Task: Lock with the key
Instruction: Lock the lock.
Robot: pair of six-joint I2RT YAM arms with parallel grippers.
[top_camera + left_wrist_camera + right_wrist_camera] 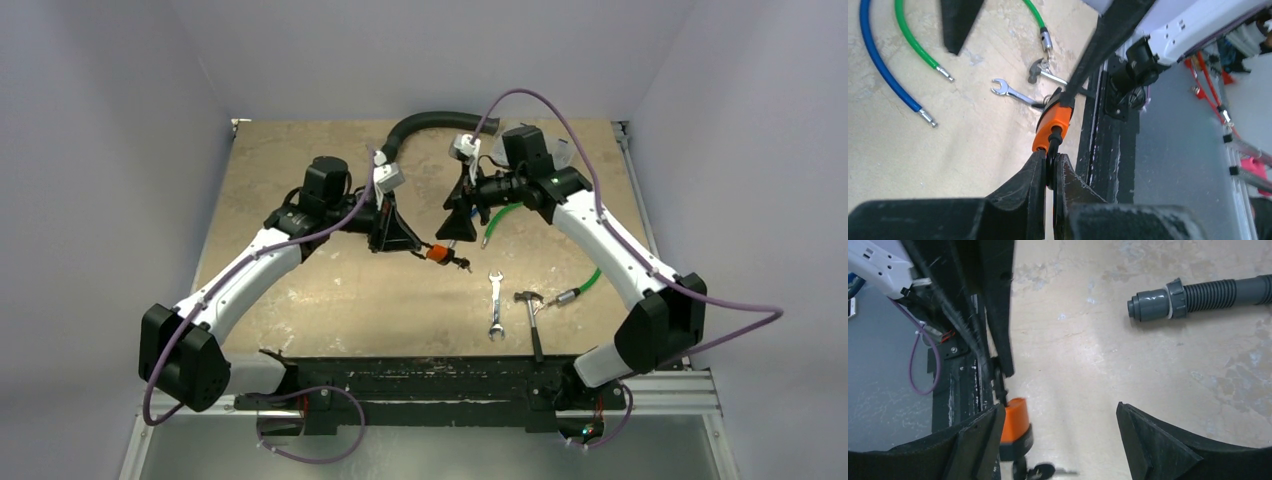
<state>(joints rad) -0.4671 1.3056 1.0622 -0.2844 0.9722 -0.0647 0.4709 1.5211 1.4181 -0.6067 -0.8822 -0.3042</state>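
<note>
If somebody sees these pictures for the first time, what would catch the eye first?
The orange padlock at the middle of the table, with the left claw shut on its black shackle. The right claw stands wide open right next to it. A wrench and a hammer lie nearby, to its right.

Padlock over table ctr; wrench to its R + nearer, hammer just R of wrench; hose at back.

The orange padlock sits half behind a finger at seven o'clock. The key beneath is blurred and clipped at six. The grey hose runs off at two o'clock.
</note>
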